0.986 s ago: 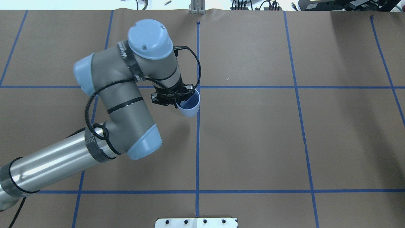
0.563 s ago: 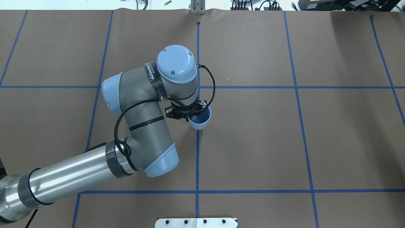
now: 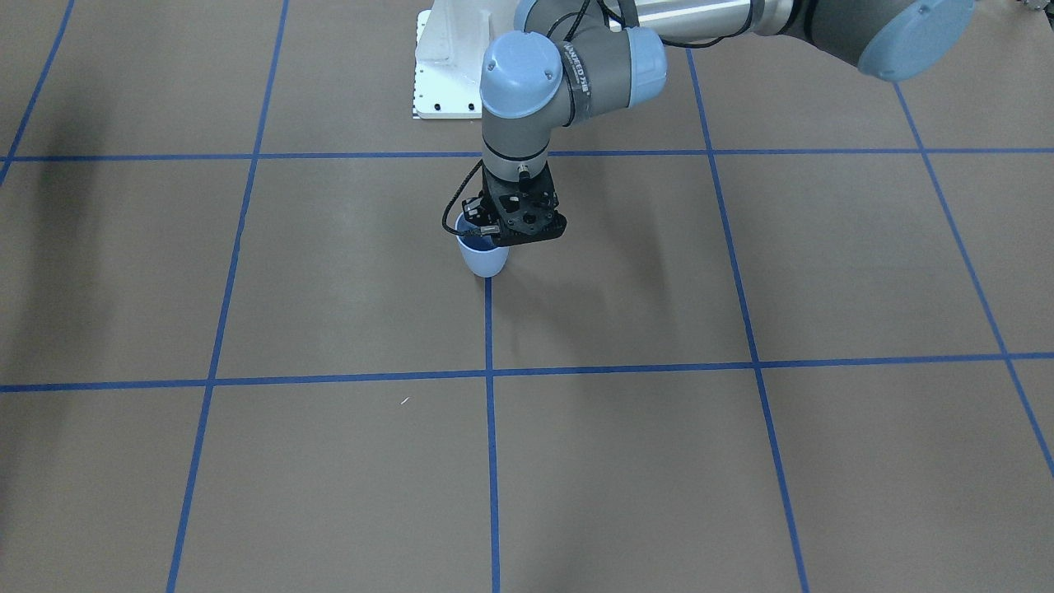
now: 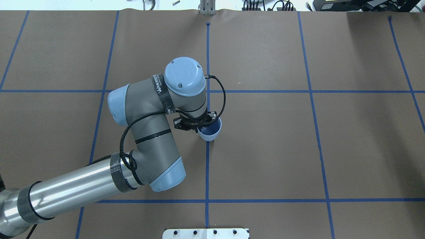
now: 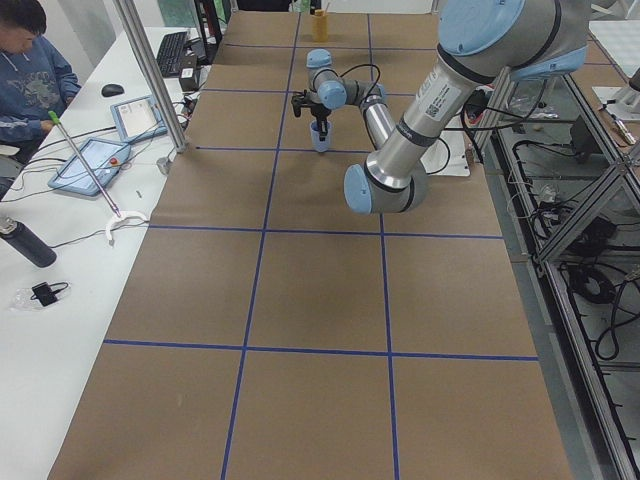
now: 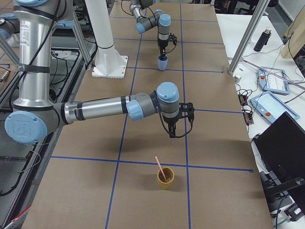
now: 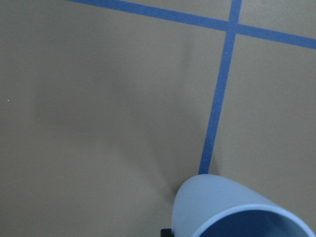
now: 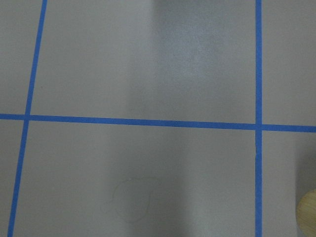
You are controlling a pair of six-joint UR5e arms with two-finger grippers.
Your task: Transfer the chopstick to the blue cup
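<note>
The blue cup stands upright at the table's middle, on or just above a blue tape line; it also shows in the front view and the left wrist view. My left gripper is shut on its rim from above. One pale pink chopstick leans in a yellow-orange cup near the table's right end. My right gripper hangs over the table near that cup. I cannot tell whether it is open or shut.
The white robot base plate sits at the near edge. The yellow-orange cup's rim shows at the right wrist view's edge. An operator sits at a side table with tablets, and metal posts stand along that side.
My left arm has carried the blue cup to the right and toward the robot's side. In the last half second it only shifted slightly lower.
</note>
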